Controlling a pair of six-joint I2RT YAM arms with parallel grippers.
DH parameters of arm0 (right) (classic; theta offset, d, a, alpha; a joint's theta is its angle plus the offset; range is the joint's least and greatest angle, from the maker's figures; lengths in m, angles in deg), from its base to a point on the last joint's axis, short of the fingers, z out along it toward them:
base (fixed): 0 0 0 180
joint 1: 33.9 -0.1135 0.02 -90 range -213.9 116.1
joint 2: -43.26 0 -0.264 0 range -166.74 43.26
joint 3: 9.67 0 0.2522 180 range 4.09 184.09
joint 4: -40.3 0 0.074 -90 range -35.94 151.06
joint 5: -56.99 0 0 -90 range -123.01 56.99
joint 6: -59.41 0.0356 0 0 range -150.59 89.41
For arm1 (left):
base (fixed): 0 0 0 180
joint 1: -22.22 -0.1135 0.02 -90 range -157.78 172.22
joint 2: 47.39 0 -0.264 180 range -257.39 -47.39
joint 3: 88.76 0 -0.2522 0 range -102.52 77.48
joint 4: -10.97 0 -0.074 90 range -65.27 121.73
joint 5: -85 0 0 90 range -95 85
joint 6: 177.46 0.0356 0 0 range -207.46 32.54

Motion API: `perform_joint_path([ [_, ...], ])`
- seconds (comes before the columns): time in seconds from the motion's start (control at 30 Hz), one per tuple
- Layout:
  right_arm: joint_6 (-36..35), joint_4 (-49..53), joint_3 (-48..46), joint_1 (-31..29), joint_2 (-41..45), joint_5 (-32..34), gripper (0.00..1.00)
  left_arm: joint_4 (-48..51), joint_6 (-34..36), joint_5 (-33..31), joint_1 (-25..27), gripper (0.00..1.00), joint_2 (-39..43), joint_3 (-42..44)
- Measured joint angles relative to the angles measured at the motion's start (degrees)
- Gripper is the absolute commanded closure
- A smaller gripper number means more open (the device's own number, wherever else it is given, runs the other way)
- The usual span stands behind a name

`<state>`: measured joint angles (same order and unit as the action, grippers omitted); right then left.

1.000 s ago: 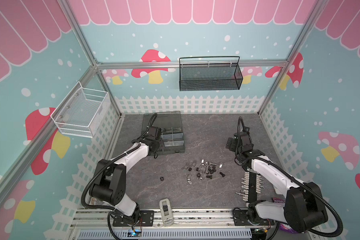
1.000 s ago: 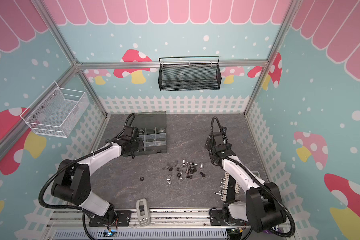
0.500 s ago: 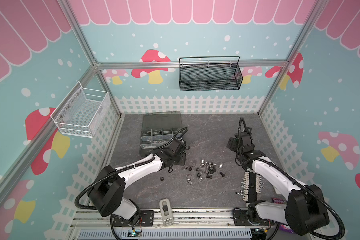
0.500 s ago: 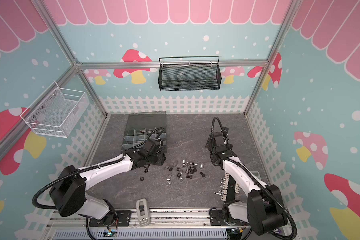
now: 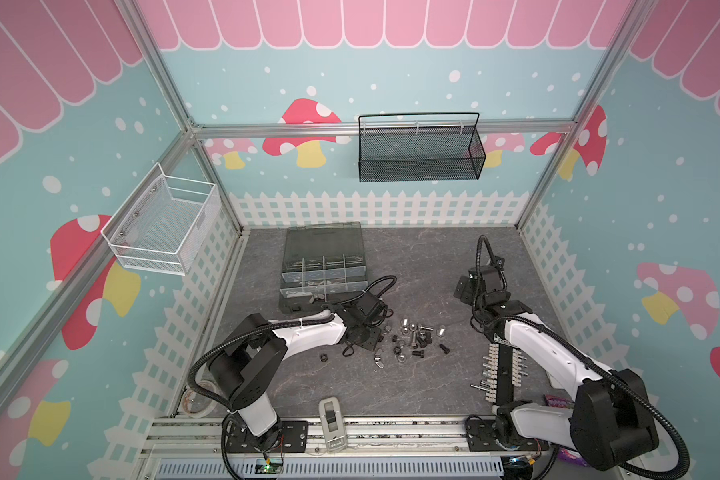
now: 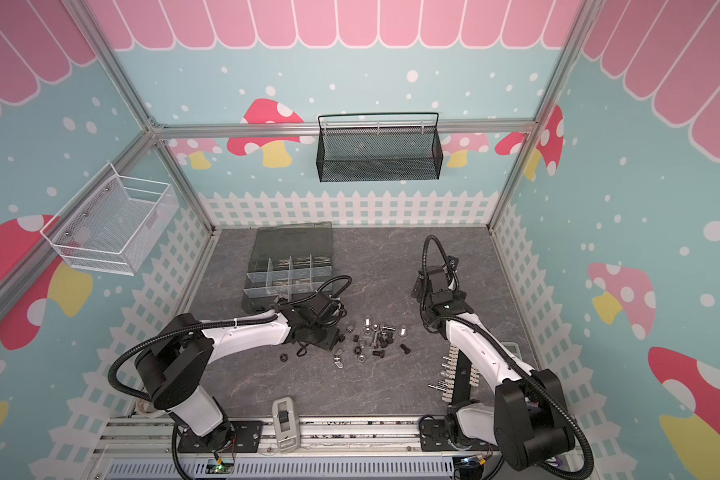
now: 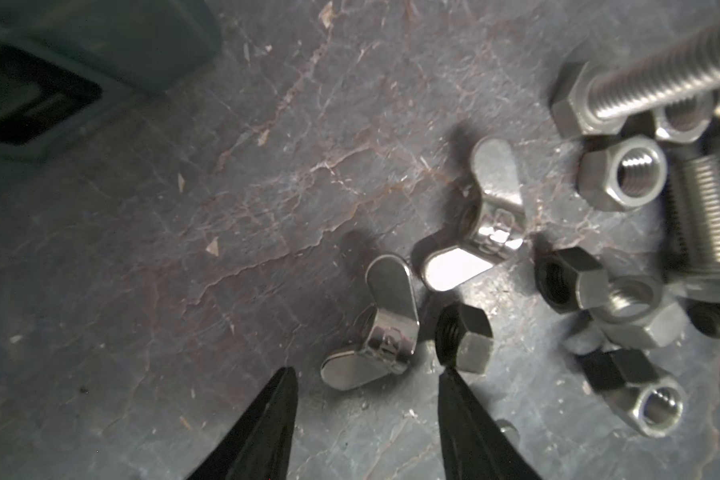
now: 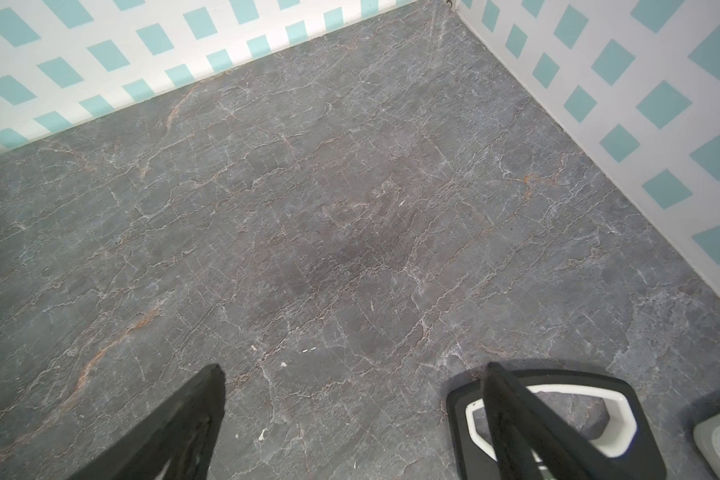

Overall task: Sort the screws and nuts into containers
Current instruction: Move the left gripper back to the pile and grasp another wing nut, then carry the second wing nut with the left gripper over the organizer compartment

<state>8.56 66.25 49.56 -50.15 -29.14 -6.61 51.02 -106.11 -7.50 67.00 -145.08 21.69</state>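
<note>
Stage: judged early-to-middle; most of the hardware is not yet sorted.
Containers: the containers (image 5: 324, 272) are the divided cells of the open organizer box (image 5: 292, 306), set at the back left of the worktop (image 5: 425, 266). A few pale pieces are seen in the near row, too small to be named. The other cells cannot be read.
Pile: a loose pile (image 5: 414, 338) is found at mid-worktop, in front of the box and to its right, outside every cell.
Screws: silver and black screws (image 7: 657, 79) are mixed into that pile, and none can be made out in a cell.
Nuts: hex nuts (image 7: 624, 174) are tangled with the screws. One lone black nut (image 5: 324, 356) is seen apart from the pile, toward the left arm.
Left fingers: the left fingers (image 7: 262, 428) are partly spread with nothing pinched, low at the pile's edge. A silver wing nut (image 7: 379, 328) lies just ahead of the gap. A black hex nut (image 7: 464, 336) sits at one tip — whether it is touched cannot be told.
Right fingers: the right fingers (image 8: 184, 424) are spread wide and empty over bare worktop, well apart from the pile.
Remaining: nearly the whole pile, plus the lone nut.
Step in hand: judged as a pick of the wing nut — not yet closed on.
</note>
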Motion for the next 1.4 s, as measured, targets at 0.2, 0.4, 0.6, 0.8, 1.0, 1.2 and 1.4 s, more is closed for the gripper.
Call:
perform_joint_path([
  [0.2,0.5,0.2,0.0,0.0,0.0,0.1,0.03,0.0,0.0,-1.0,0.0,0.50,-2.3,-1.8],
  [0.4,0.6,0.3,0.0,0.0,0.0,0.3,0.03,0.0,-0.1,-2.0,0.0,0.56,-4.5,-3.6],
  [0.6,0.6,0.5,0.0,0.0,0.0,1.2,0.03,0.0,-0.6,-2.6,0.0,0.65,-4.7,-3.7],
  [0.8,0.6,0.7,0.0,0.0,0.0,1.5,0.03,0.1,-1.2,-3.1,0.0,0.78,-4.9,-4.0],
  [1.0,0.6,0.7,0.0,0.0,0.0,1.7,0.03,0.0,-2.0,-3.1,0.0,0.84,-5.0,-4.2],
  [1.2,0.6,0.7,0.0,0.0,0.0,1.7,0.03,0.0,-2.7,-3.3,0.0,0.85,-5.0,-4.2],
  [1.4,0.6,0.7,0.0,0.0,0.0,1.7,0.03,1.1,-4.3,-4.0,-0.7,0.88,-4.3,-4.2],
])
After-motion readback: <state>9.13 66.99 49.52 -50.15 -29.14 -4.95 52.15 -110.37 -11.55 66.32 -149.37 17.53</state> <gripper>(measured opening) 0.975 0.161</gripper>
